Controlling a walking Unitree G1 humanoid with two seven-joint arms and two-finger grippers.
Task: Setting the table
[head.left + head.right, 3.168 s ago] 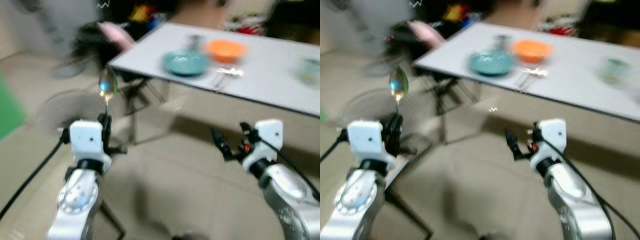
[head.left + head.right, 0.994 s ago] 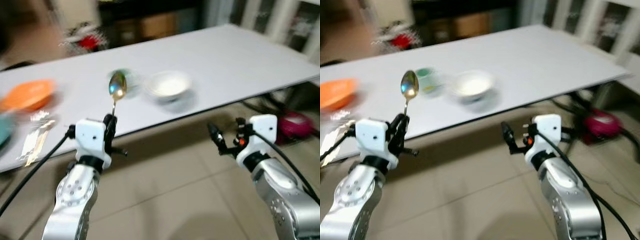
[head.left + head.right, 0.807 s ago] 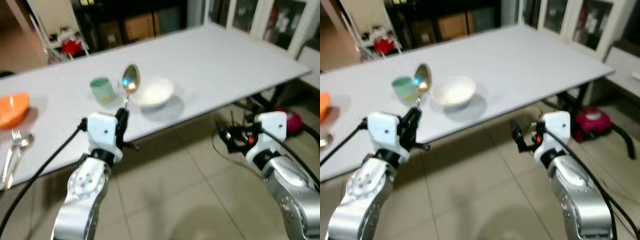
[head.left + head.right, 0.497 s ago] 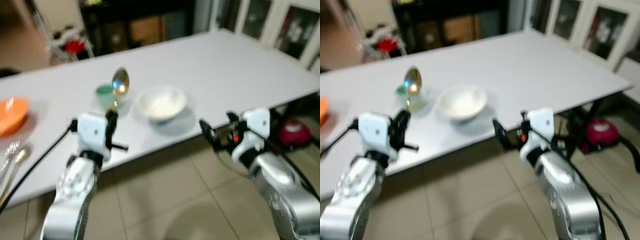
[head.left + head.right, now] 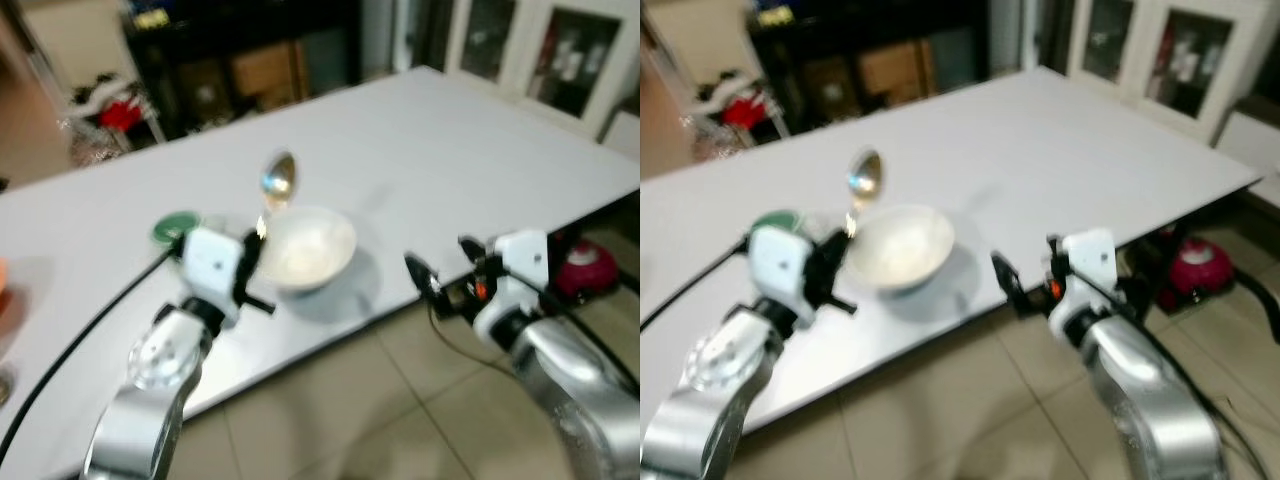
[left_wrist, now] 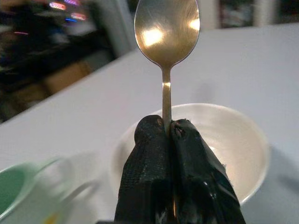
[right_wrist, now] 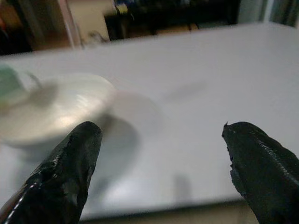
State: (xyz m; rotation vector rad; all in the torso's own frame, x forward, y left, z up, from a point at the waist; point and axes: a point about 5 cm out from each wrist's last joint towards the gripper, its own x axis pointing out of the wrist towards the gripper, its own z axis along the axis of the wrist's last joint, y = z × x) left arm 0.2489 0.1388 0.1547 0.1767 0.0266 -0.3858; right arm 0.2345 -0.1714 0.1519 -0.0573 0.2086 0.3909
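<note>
Holding a spoon (image 6: 166, 37) upright by its handle, left gripper (image 6: 169, 133) clenched tight, fingers (image 6: 149, 154) pressed together, bowl of the spoon uppermost. Poised just beside a white bowl (image 5: 305, 249), on the robot's side of it, above the table (image 5: 470, 160). Green cup (image 5: 176, 227) standing on the table near the white bowl, to its left. Right gripper (image 7: 159, 154) spread wide and empty, level with the table's near edge, to the right of the white bowl and apart from it.
</note>
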